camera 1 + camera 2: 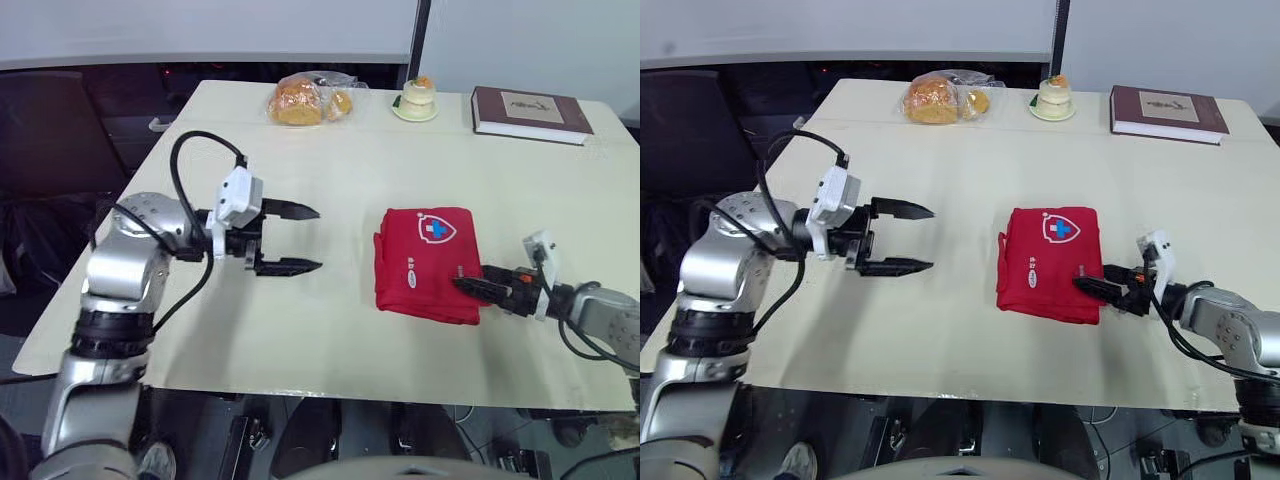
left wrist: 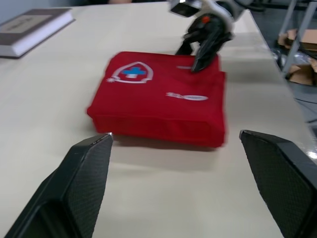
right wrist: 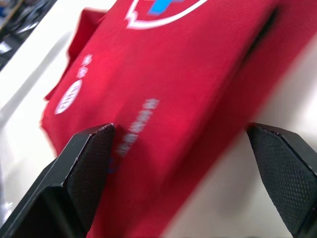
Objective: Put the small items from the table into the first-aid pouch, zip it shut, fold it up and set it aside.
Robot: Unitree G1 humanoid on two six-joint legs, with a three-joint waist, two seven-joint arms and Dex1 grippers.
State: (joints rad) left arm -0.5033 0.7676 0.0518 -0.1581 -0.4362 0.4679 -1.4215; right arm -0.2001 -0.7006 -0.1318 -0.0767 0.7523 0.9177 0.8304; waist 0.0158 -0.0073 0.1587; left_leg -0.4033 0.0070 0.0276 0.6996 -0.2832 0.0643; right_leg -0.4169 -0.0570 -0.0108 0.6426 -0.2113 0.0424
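Pale table (image 1: 330, 170): spans most of the head views, long side running left to right.

Red first-aid pouch (image 1: 428, 260): lies flat on the right half of the table, nearer the front edge than the back. Looks folded into a compact block. Shows a white shield badge with a blue cross on top. Cannot tell the state of the zip.

Dark brown book (image 1: 530, 113): rests closed at the far right corner, well apart from the pouch.

Clear bag of bread rolls (image 1: 305, 98): sits at the back edge, left of centre.

Left gripper (image 1: 319, 238): hovers over the left half of the table, pointing towards the pouch and well apart from it. Stands wide, holding nothing, with both black fingers (image 2: 84, 173) spread far to either side in its wrist view.

Right gripper (image 1: 462, 284): reaches in from the right at the pouch's near right corner, tips touching or just over the red fabric. Stands apart too, with fingers (image 3: 89, 163) at either side of its wrist view and the pouch lying ahead of them, ungripped.

Small cake on a plate (image 1: 419, 97): stands at the back edge, between bread and book.
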